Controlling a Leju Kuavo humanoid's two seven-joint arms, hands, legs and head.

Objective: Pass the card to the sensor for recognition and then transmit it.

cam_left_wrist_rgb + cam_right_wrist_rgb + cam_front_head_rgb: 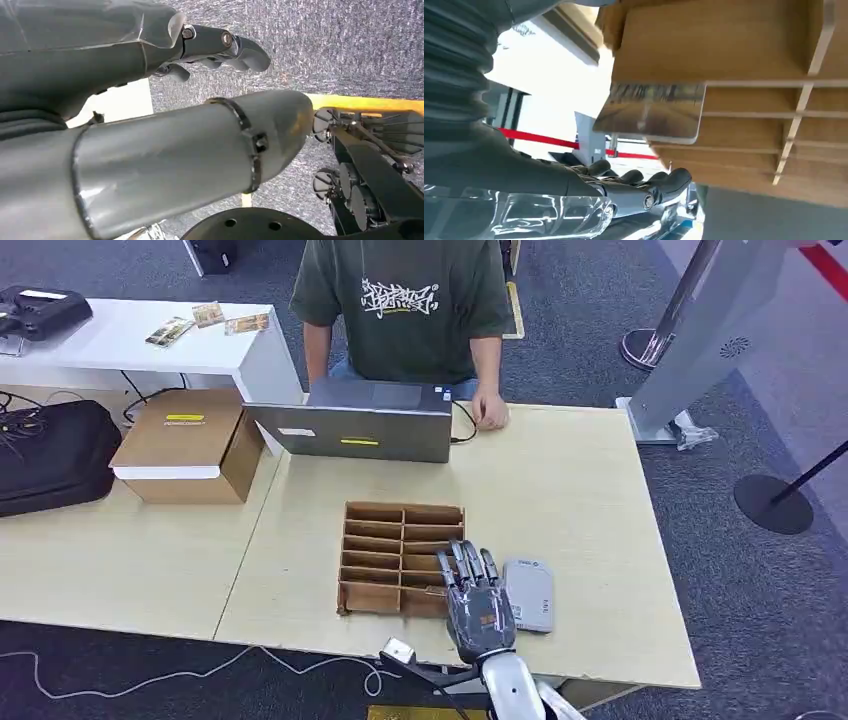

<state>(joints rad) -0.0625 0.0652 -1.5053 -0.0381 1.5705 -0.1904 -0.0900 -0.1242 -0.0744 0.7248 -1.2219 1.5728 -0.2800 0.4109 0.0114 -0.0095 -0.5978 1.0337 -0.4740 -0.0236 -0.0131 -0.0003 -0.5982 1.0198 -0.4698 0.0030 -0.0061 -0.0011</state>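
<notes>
Wood table (580,500): grey sensor (529,594) flat by divider box (400,540); right robot hand (477,600) fingers spread, empty.

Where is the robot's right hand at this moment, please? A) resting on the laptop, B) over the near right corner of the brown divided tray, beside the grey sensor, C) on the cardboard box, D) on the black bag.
B: the right hand is over the near right corner of the divided tray, with the grey sensor just to its right.

Right hand (478,598) flat, fingers extended
</notes>
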